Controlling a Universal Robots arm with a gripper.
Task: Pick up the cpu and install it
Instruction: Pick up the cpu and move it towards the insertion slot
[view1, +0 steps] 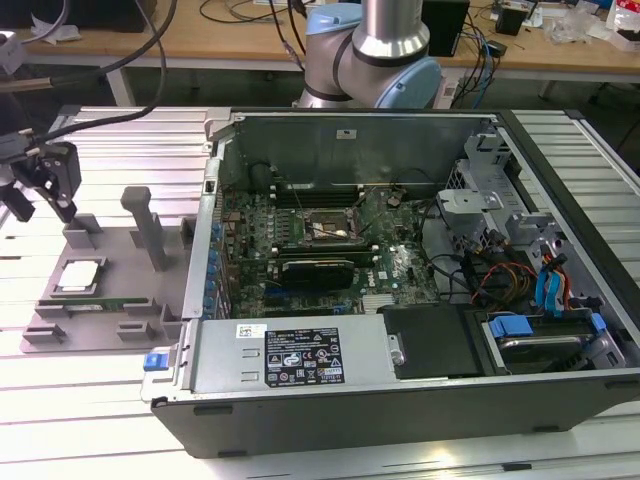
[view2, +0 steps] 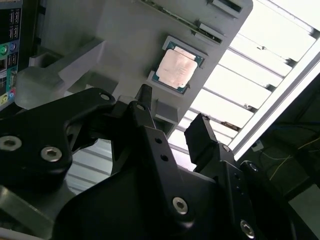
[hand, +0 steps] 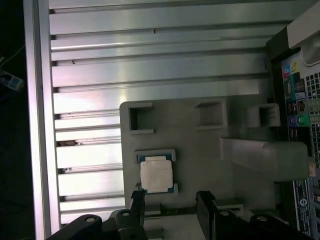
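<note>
Jaws stand wide apart with nothing between them, hanging over the far end of the grey tray (view1: 118, 255) at the exterior view's left, clear of the cpu (view1: 80, 275). The cpu lies flat in its shallow pocket on that tray, silver top up, untouched; in the first wrist view it (hand: 156, 174) sits just ahead of the fingertips and closer to one of them than the other. The tray rests on the slatted desk (view1: 110, 130) beside the open computer case (view1: 350, 135), where the empty socket (view1: 330, 228) waits on the board. The main risk, as I judge it, is that off-centre line-up: if the jaws descend and close as they now sit, one tip could land on the pocket's rim or on the chip's top instead of its edge. The chip is thin and sunk low, so little edge is offered. A shallow pinch might tilt it, let it slip, or carry it crooked toward the socket.
</note>
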